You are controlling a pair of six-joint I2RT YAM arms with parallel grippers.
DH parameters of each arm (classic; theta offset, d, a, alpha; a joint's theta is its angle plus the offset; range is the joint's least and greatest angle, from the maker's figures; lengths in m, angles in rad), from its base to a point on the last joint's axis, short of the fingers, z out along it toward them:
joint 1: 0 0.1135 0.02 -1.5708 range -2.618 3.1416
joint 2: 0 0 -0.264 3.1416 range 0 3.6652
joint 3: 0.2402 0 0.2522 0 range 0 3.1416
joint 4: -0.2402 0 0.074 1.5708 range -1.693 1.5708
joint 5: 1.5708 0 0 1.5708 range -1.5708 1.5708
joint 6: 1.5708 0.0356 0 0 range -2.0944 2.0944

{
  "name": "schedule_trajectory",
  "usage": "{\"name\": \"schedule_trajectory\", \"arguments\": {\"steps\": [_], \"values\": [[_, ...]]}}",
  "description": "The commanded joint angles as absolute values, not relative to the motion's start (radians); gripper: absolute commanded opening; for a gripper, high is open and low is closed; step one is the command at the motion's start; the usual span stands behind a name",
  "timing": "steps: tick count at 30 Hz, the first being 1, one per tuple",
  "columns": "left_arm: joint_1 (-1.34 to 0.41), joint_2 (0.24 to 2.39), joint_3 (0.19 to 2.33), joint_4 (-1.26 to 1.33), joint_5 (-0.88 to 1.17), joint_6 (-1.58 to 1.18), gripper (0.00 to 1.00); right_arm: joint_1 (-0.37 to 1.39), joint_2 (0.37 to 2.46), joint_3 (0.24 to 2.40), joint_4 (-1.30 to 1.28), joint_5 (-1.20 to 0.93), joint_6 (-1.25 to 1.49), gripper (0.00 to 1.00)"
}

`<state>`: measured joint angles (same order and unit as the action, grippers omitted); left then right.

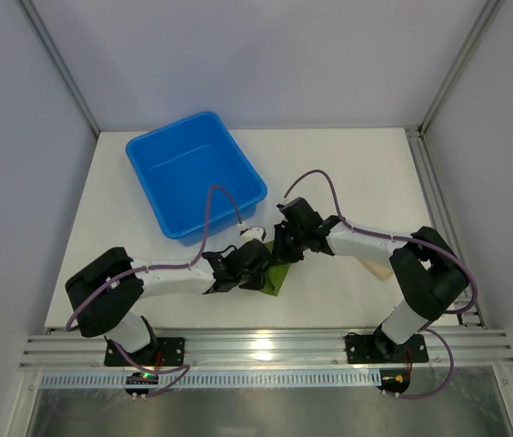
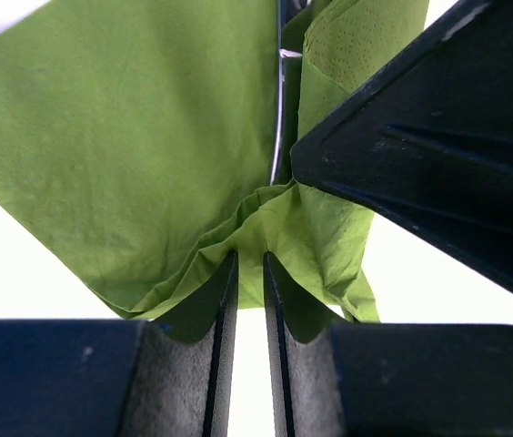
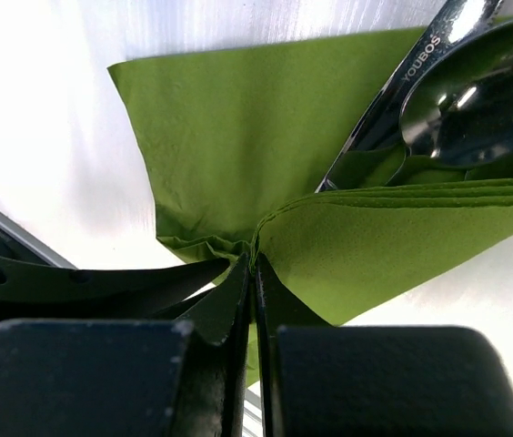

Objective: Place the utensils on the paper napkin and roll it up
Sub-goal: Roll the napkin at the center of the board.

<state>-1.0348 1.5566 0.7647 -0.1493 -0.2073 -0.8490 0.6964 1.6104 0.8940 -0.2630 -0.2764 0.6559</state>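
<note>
White counter (image 1: 347,164), top view. Blue bin (image 1: 193,173) toward 11 o'clock. Both arms reach in to counter middle, near 6 o'clock edge. Green paper napkin (image 1: 277,276) lies there between the two wrists, at 5 o'clock from the bin. Beige cylinder (image 1: 379,269) at 3 o'clock of napkin, partly under the right arm.

Left fingers (image 2: 202,364) nearly closed, at a bunched napkin fold (image 2: 129,137). Right fingers (image 3: 220,382) closed tight on a folded napkin edge (image 3: 238,137).

Utensils (image 3: 475,109) on the napkin, at 1 o'clock in right wrist view: spoon bowl and a shiny handle, lower ends covered by the fold. Left wrist view shows only a thin silver edge (image 2: 279,109) at 12 o'clock.
</note>
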Motion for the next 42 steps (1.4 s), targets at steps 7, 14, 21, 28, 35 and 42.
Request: {"name": "schedule_trajectory", "arguments": {"steps": [7,14,21,28,35,42], "values": [[-1.04,1.525,0.788,-0.179,-0.252,-0.824,0.17,0.71,1.677,0.976,-0.245,-0.272,0.65,0.06],[-1.055,1.407,0.761,-0.183,-0.206,-0.836,0.2,0.715,1.697,0.989,-0.245,-0.273,0.647,0.08],[-1.072,1.307,0.746,-0.135,-0.147,-0.827,0.26,0.715,1.698,0.988,-0.252,-0.268,0.641,0.09],[-1.072,1.357,0.762,-0.098,-0.123,-0.813,0.25,0.715,1.692,0.986,-0.249,-0.273,0.643,0.11],[-1.074,1.468,0.764,-0.02,-0.135,-0.784,0.25,0.715,1.689,0.983,-0.25,-0.278,0.64,0.13],[-1.074,1.513,0.772,-0.057,-0.185,-0.804,0.23,0.716,1.667,0.973,-0.249,-0.279,0.632,0.15]]}}
